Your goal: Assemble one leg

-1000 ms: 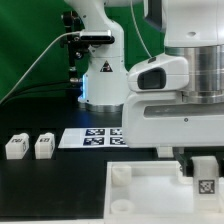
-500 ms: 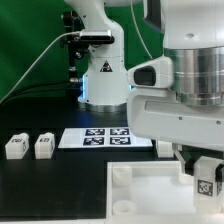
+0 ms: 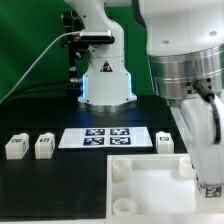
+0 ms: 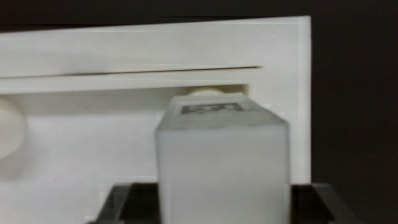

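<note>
My gripper (image 3: 207, 176) is shut on a leg (image 3: 211, 188), a small white block with a black-and-white tag. It holds the leg upright over the right-hand corner of the large white tray-like piece (image 3: 140, 190), at the exterior view's lower right. In the wrist view the leg (image 4: 222, 150) stands between the two dark fingers (image 4: 135, 205), with the tray's wall (image 4: 107, 60) behind it and a round socket (image 4: 210, 97) just past its far end. I cannot tell whether the leg touches the tray.
Two more legs (image 3: 14, 146) (image 3: 43, 146) stand at the exterior view's left. Another leg (image 3: 165, 141) stands right of the marker board (image 3: 105, 138). My own arm's base (image 3: 105, 80) stands behind the board, in front of a green backdrop.
The wrist has turned, uncovering the leg beside the marker board. The held leg has stayed in about the same place.
</note>
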Controlling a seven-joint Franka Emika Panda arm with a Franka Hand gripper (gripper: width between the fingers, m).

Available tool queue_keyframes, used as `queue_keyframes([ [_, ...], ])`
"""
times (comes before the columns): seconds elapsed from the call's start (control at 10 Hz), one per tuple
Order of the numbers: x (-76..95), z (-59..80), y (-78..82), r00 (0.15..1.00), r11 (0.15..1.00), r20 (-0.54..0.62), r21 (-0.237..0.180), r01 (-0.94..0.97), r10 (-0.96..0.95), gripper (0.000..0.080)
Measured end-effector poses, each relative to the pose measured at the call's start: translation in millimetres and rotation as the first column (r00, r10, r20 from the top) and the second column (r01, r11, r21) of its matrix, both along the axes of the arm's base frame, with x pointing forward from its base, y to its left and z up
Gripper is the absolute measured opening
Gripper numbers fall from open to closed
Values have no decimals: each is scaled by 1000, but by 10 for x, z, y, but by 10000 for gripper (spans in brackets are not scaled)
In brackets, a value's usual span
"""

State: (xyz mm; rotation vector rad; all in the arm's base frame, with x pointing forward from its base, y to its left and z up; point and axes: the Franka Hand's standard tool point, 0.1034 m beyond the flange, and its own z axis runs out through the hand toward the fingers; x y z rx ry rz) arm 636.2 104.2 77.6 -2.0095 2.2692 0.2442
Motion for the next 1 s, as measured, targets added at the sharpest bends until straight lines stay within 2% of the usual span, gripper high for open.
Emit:
queue_keyframes([
  [0.2,1,5,8,989,990,-25,7,143,-143,294],
  [0.5,1,12,6,947,949,-58,-6,316,-316,294],
  [1.0,-8,13,1,948,949,-53,-20,314,-315,312],
])
